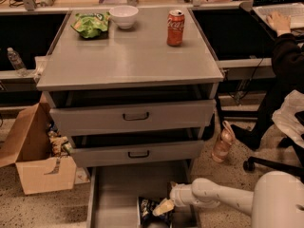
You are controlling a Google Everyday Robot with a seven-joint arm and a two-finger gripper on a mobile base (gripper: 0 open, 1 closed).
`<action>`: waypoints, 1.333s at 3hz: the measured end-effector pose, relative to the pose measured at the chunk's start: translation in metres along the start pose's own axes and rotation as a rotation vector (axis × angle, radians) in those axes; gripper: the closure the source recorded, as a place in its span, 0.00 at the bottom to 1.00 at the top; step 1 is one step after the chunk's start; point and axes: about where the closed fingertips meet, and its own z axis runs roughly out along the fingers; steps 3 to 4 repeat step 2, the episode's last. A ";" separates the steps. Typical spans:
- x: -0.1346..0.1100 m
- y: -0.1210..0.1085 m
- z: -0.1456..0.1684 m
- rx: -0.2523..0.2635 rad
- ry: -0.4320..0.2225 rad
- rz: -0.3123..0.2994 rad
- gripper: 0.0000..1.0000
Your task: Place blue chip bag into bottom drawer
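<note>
The blue chip bag (148, 209) is a crumpled dark blue foil bag lying on the floor of the pulled-out bottom drawer (114, 194), near its front right. My gripper (164, 207) reaches in from the right on a white arm and sits right at the bag's right side, touching or overlapping it. The two upper drawers with dark handles are slightly open above.
On the cabinet top (128, 61) stand a green chip bag (91, 23), a white bowl (124, 16) and a red soda can (175, 27). A cardboard box (35, 160) sits on the floor at left. A bottle (223, 143) and a seated person (285, 65) are at right.
</note>
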 end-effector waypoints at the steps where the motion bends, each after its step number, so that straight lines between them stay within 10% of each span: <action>1: 0.000 0.008 -0.008 -0.017 -0.022 -0.006 0.00; 4: -0.008 0.022 -0.038 -0.011 -0.055 -0.045 0.00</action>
